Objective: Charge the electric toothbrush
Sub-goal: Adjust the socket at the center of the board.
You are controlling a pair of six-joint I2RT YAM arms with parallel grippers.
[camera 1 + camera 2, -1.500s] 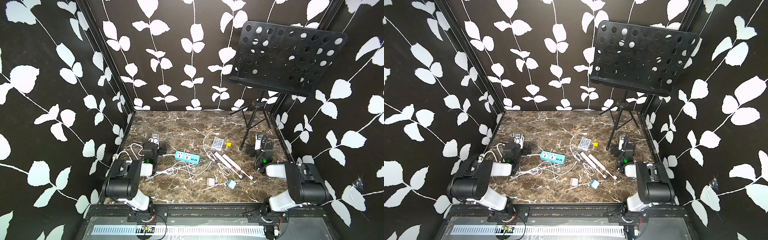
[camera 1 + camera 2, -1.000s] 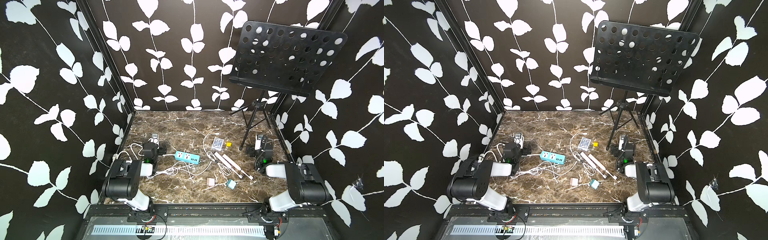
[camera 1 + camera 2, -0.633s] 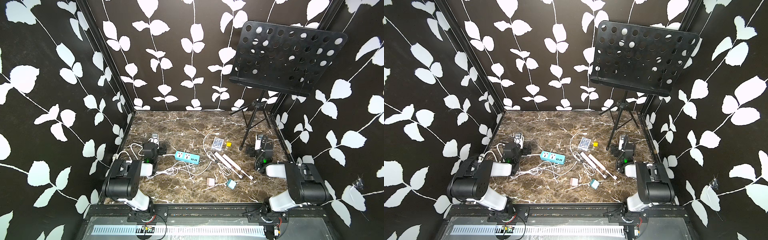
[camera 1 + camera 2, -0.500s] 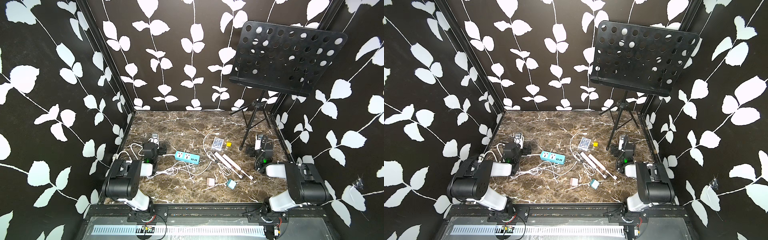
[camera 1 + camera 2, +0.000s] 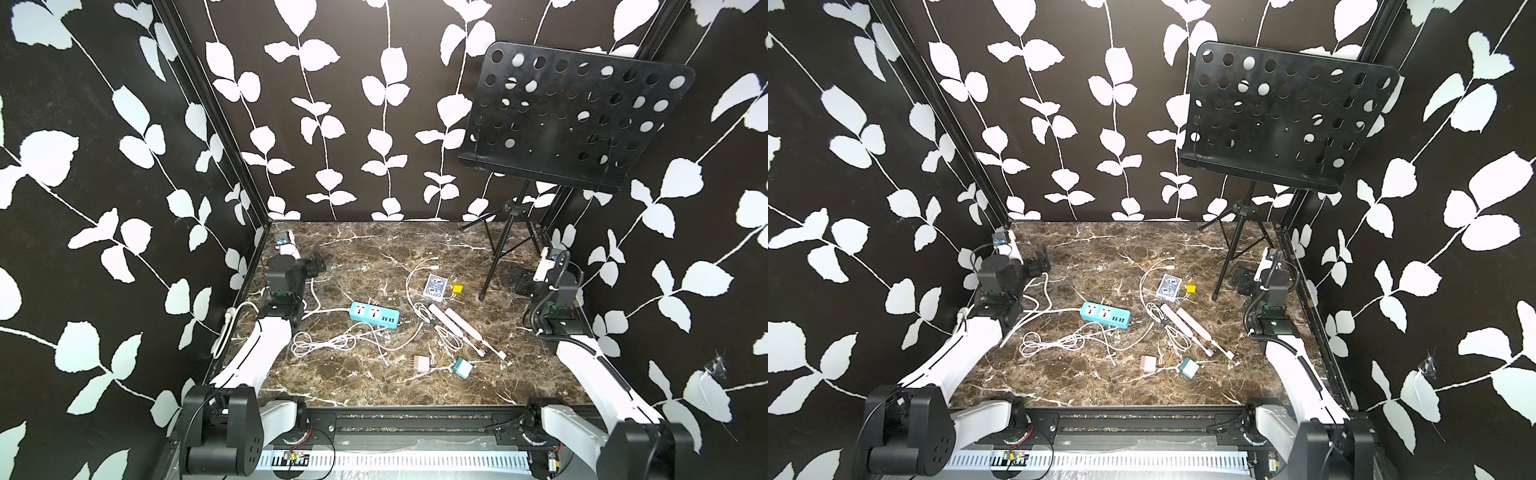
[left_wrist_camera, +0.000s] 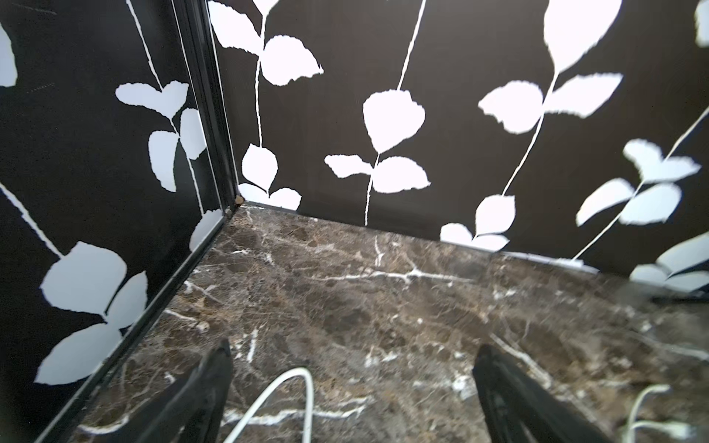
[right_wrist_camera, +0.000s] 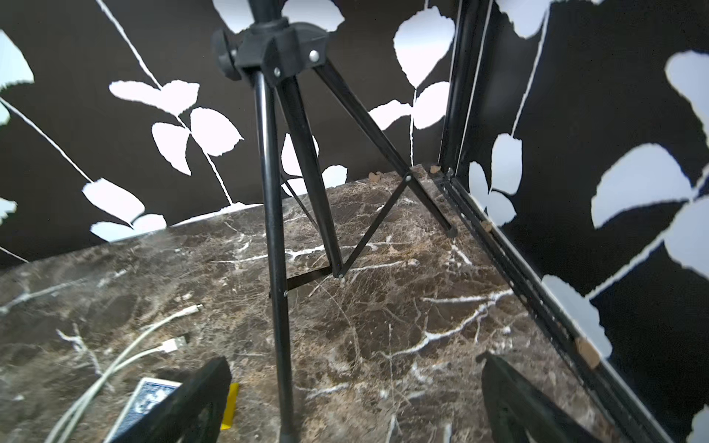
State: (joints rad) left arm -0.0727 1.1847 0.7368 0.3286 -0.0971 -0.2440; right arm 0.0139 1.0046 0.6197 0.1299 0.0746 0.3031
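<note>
In both top views the arms have left the folded pose of half a second back. The elbows have dropped toward the front rail and both wrists have reached a little deeper into the cell. The left gripper (image 5: 318, 262), smeared by motion, hangs beyond the power strip (image 5: 374, 314) on the left arm's side, jaws apart and empty. The right gripper (image 5: 519, 280) is well off on the strip's other side, by the foot of the music stand (image 5: 577, 120), also apart and empty. The electric toothbrush (image 5: 459, 326) has not moved. It lies flat on the worktop (image 5: 374, 249) just past the strip's end toward the right arm, beside a second slim stick of like shape. A white cable (image 5: 328, 343) lies coiled in front of the strip.

In the left wrist view the left gripper (image 6: 353, 383) is spread wide over bare marble, with only a cable loop (image 6: 291, 377) between its fingers. Neither strip nor toothbrush shows.

In the right wrist view the right gripper (image 7: 353, 399) is equally wide, with a leg of the music stand (image 7: 274, 230) rising between its fingers. A card deck (image 7: 147, 395) and a yellow block (image 7: 230, 406) lie by one finger. The toothbrush is out of frame.

The task seems only now to be starting: the arms are moving, but nothing is held or plugged in.
</note>
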